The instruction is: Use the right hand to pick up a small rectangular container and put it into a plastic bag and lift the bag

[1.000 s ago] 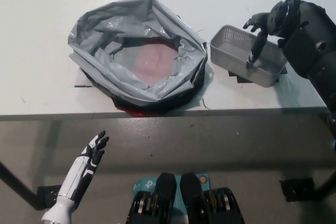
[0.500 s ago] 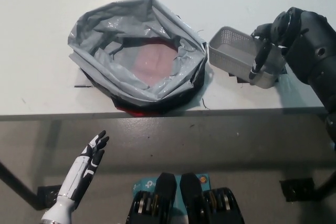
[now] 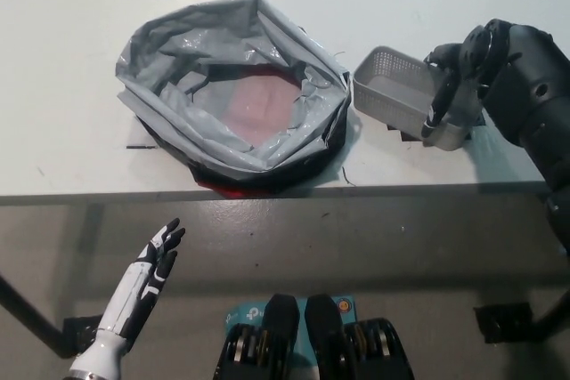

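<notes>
A small grey rectangular mesh container (image 3: pixel 398 92) sits flat at the right of the white table. My black right hand (image 3: pixel 452 77) is at its right end, open fingers reaching over the rim and into the basket. To the left of it lies a grey plastic bag (image 3: pixel 233 95), its mouth rolled wide open with a pinkish bottom showing. My white left hand (image 3: pixel 147 279) rests below the table edge at lower left, fingers spread and holding nothing.
The white table (image 3: pixel 71 6) ends at a front edge (image 3: pixel 267 191) just below the bag. Dark marks (image 3: pixel 398 133) lie on the table under the container. Floor and table legs show below.
My right hand has come down at the container's right end, drawing it slightly left toward the bag. The left hand has stayed in place.
</notes>
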{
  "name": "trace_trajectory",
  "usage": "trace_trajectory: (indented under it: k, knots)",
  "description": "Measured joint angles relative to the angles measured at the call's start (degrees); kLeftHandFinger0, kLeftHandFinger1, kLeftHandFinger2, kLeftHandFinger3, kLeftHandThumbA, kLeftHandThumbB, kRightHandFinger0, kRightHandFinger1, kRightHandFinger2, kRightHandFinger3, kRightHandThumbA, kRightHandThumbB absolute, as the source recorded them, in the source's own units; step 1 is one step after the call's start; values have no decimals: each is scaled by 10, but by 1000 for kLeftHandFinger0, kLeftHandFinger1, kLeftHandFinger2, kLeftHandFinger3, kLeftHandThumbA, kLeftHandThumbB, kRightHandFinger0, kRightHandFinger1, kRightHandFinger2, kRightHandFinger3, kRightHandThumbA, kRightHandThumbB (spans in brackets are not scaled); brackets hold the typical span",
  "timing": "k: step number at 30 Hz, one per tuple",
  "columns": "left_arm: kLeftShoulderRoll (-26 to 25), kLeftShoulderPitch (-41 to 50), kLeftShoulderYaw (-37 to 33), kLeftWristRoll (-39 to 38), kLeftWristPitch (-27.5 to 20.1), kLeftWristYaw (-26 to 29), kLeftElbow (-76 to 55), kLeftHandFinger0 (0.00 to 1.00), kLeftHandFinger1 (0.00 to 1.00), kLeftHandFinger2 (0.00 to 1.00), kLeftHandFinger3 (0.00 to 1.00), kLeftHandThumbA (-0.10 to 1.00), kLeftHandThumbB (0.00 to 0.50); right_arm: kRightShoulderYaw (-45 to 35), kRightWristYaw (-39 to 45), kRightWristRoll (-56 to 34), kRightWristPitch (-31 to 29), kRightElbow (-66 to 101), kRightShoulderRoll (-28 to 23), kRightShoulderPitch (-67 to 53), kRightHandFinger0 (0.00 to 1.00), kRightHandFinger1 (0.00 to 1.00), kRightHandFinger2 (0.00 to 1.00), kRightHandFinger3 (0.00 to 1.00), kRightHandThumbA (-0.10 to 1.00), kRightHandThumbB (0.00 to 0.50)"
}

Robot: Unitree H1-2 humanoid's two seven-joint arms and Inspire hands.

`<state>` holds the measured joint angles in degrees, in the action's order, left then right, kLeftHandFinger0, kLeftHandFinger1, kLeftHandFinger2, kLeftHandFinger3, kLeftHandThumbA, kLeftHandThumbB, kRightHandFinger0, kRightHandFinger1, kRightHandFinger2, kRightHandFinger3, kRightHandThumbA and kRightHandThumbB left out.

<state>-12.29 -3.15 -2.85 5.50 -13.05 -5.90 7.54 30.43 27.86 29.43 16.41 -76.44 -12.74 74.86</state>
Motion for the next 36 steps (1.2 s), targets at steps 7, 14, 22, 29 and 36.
trace_trajectory:
  k: [7, 14, 22, 29, 36]
  knots:
    - [0, 0, 0, 0, 0, 0, 2, 1000, 1000, 1000, 1000, 1000, 500, -26, -92, -2, -3, 6, 5, -22, 227, 465, 602, 505, -100, 156]
    - [0, 0, 0, 0, 0, 0, 6, 1000, 1000, 1000, 1000, 1000, 500, -62, -174, -5, -16, 14, 6, -41, 167, 429, 629, 674, -100, 171]
    - [-2, -3, 0, 1, 1, 0, 5, 1000, 1000, 1000, 1000, 1000, 500, -115, -254, -18, -36, 25, 5, -61, 0, 327, 704, 762, -100, 202]
    - [-6, -7, 0, 1, 1, 0, 5, 1000, 1000, 1000, 1000, 1000, 500, -169, -300, -43, -61, 68, 5, -63, 0, 402, 771, 819, -100, 199]
    - [-7, -6, 0, 1, 0, 0, 6, 1000, 1000, 1000, 1000, 1000, 500, -196, -319, -52, -63, 168, 3, -57, 22, 382, 725, 672, -43, 204]
